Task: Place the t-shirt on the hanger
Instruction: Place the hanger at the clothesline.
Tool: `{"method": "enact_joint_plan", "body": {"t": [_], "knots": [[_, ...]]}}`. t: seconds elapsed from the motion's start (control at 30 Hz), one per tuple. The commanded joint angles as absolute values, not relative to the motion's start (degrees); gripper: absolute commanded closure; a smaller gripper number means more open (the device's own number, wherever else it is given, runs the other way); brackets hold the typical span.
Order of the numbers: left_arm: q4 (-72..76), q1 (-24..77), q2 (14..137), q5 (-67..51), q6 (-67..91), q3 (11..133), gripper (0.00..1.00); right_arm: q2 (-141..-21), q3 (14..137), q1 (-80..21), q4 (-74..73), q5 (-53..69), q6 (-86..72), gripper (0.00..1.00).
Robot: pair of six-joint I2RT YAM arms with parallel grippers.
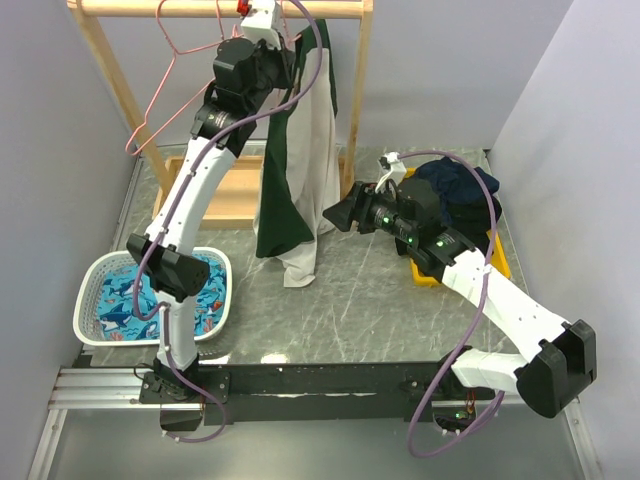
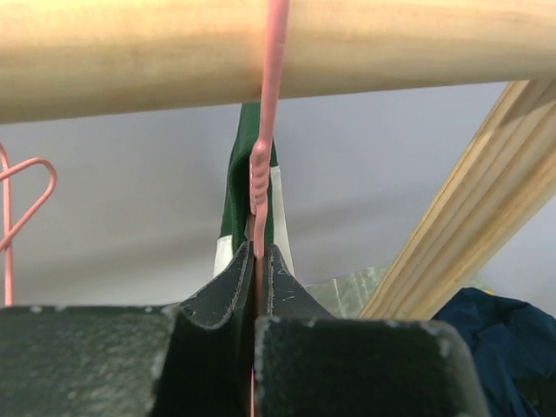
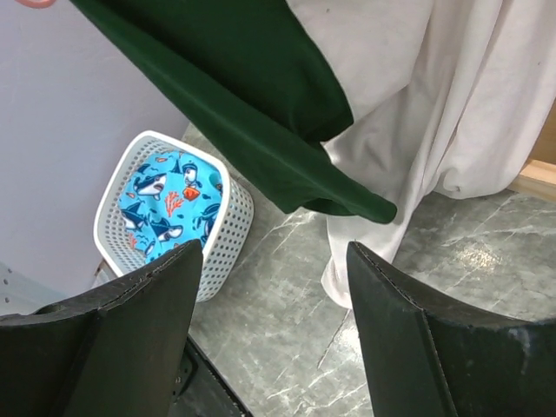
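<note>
Grey marbled table (image 1: 380,300) below, pale walls all round, and the action is up at the wooden rail (image 1: 200,9). My left gripper (image 2: 258,256) is clamped tight on the neck of the pink hanger (image 2: 260,178), just under its twist, and the hook runs up over the rail. The t-shirt (image 1: 300,170) hangs from that hanger in a long green and white drape; whether the hem brushes the table I can't tell. So the dressing looks done to me, and the hanging nearly so. What's left, I'd judge, is letting go of the wire and checking the shirt sits evenly, because it looks bunched to one side. My right gripper (image 3: 274,256) stands wide apart, holding nothing, low beside the green sleeve. Spare pink hangers (image 1: 165,90) dangle on the same rail to the left, near enough to snag. The rack upright (image 1: 357,100) sits close on the right. The basket (image 1: 90,290) with the shark cloth (image 1: 150,290) and the navy heap (image 1: 460,185) lie well apart from the shirt.
</note>
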State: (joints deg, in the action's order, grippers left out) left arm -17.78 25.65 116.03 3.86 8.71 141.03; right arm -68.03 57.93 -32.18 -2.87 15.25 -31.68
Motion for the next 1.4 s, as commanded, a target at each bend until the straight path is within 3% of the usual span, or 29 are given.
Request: {"method": "enact_joint_plan", "body": {"t": [0.0, 0.27, 0.4, 0.47, 0.53, 0.6, 0.67, 0.73, 0.87, 0.9, 1.0, 1.2, 1.37], "knots": [[-9.0, 25.3, 116.4, 1.1, 10.6, 144.5, 0.99, -68.8, 58.0, -32.8, -0.2, 14.2, -30.5, 0.25], [-8.3, 25.4, 114.0, 0.5, 14.3, 138.9, 0.99, -68.9, 56.6, -32.9, -0.2, 12.2, -29.4, 0.23], [-8.8, 25.3, 112.1, -0.2, 14.2, 137.5, 0.88, -69.2, 55.7, -33.0, -0.2, 11.4, -29.2, 0.21], [-9.7, 25.3, 112.6, -0.2, 13.8, 138.8, 0.88, -69.3, 55.5, -32.9, 1.4, 11.7, -29.4, 0.21], [-10.0, 25.3, 112.6, -0.2, 14.1, 138.8, 0.82, -69.1, 54.6, -33.0, 1.8, 11.6, -29.5, 0.21], [-9.1, 25.3, 111.3, -0.8, 14.8, 137.5, 0.66, -69.0, 53.9, -33.0, 1.6, 10.9, -29.3, 0.2], [-8.6, 25.3, 109.5, -1.8, 15.3, 135.8, 0.62, -69.0, 53.3, -33.0, 0.9, 9.8, -28.9, 0.18], [-9.1, 25.4, 108.6, -2.5, 15.5, 135.7, 0.48, -69.4, 52.3, -33.0, 0.4, 8.6, -28.5, 0.17], [-9.7, 25.3, 104.4, -4.4, 16.2, 134.0, 0.32, -70.9, 49.4, -33.0, 1.3, 6.9, -29.4, 0.13], [-9.8, 25.4, 103.5, -5.3, 16.5, 133.4, 0.23, -71.5, 48.4, -33.2, 1.5, 6.3, -30.1, 0.13], [-9.1, 25.4, 100.5, -7.5, 17.7, 131.1, 0.1, -75.6, 47.6, -34.3, 2.9, 4.1, -31.1, 0.12], [-8.7, 25.4, 95.1, -10.6, 23.2, 127.0, 0.06, -87.8, 52.3, -38.4, 4.0, -1.4, -31.6, 0.09], [-3.7, 26.7, 83.4, -12.7, 32.0, 110.3, 0.09, -98.3, 58.3, -39.2, 7.5, -2.6, -33.0, 0.07]]}}
